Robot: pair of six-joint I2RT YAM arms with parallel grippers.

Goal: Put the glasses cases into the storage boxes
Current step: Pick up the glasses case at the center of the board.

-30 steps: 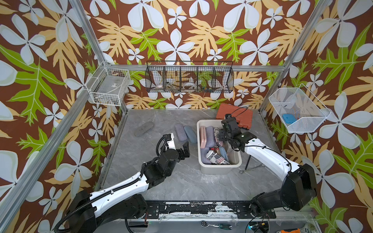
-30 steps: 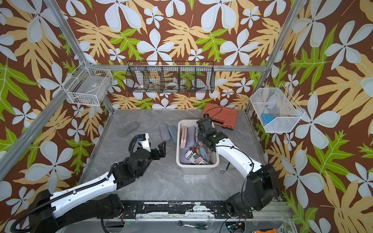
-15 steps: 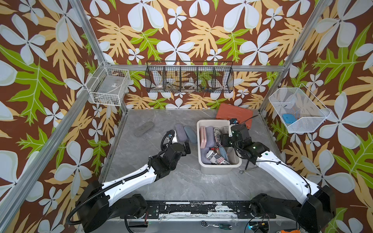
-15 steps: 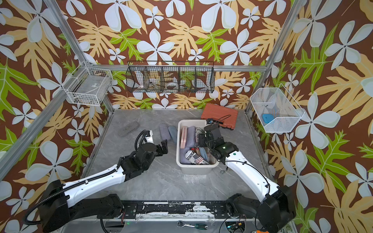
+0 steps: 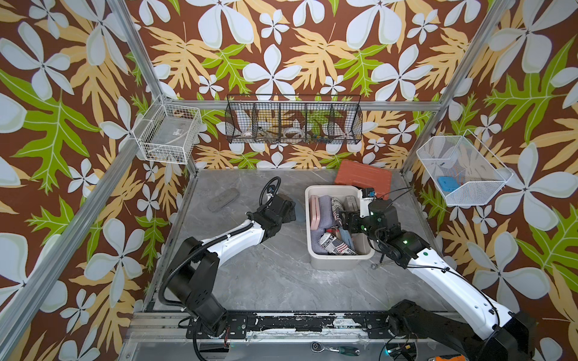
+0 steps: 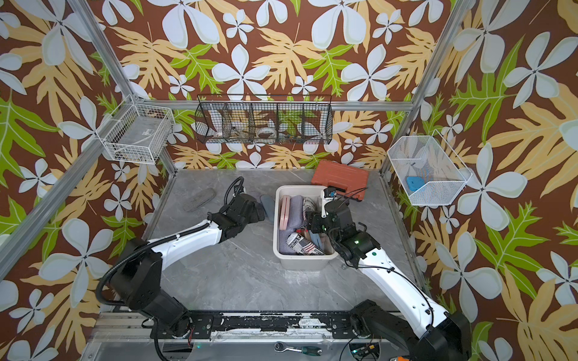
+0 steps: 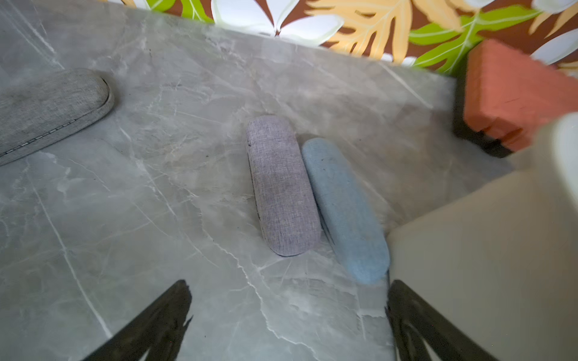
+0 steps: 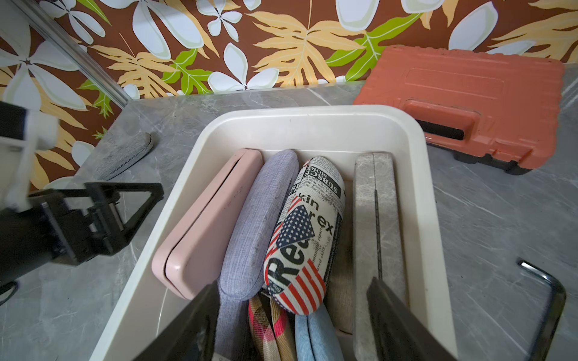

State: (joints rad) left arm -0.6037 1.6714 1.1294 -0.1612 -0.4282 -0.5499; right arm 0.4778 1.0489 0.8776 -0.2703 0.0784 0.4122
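1. Storage box (image 5: 339, 262): on table (image 5: 266, 281), right of centre; heaped cases (image 5: 327, 208) inside.
2. Tool case (image 5: 364, 177): box's 1 o'clock, just behind.
3. Inner case (image 7: 344, 209): box's 9 o'clock, just beside; outer case (image 7: 283, 187) touching alongside.
4. Lone case (image 5: 223, 200): 10 o'clock, well apart.
5. Hex key (image 5: 380, 265): 4 o'clock, near.

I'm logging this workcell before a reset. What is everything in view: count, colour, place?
tub: one, cream-white, right half of the table
cases in the tub: several; pink, lavender, newspaper-print, grey, blue, plaid
cases on the table: three; lavender and light blue together left of the tub, grey far left
tool case: one, orange-red, behind the tub
hex key: one, metal, right of the tub
wire baskets: three; white left wall, black back wall, white right wall
left pincer: black, open, by the paired cases
right pincer: black, open, over the tub
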